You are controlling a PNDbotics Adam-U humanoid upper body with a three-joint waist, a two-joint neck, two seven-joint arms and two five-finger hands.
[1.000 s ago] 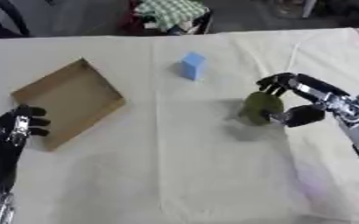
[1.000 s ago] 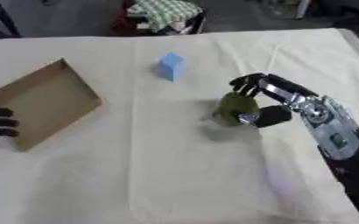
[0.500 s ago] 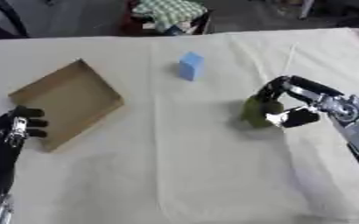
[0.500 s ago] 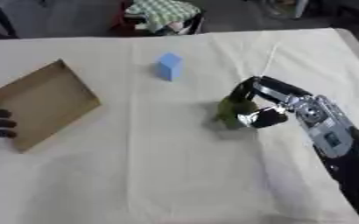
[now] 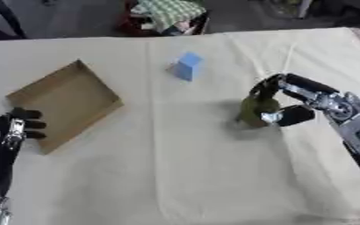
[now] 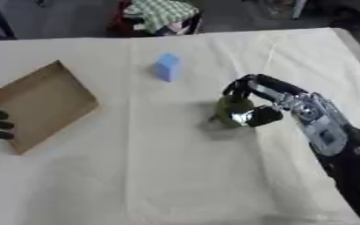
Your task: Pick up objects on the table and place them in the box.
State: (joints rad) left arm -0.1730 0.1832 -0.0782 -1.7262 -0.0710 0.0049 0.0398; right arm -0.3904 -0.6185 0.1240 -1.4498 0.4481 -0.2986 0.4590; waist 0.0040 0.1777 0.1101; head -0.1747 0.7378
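The right robot hand (image 5: 287,103) has its fingers curled over the top of an olive-green object (image 5: 254,110) and its thumb tucked in at the lower side, so it's holding that thing from the right side. Can't really tell what the object is, just a roundish green lump. It sits right of centre on the cloth-covered counter (image 5: 183,176), and whether it's lifted off the cloth or resting on it isn't clear. Grabbing from the side makes sense, since it would leave the underside free for setting it down later.

The cardboard box (image 5: 60,103) lies open on the left side, turned at an angle, well apart from the green thing. The left robot hand (image 5: 18,127) is right at the box's near-left edge with its fingers open; looks like it's there to keep the box from sliding, though whether it actually grips the edge is hard to say.

A light blue block (image 5: 188,66) stands farther back, between the box and the right hand, untouched.
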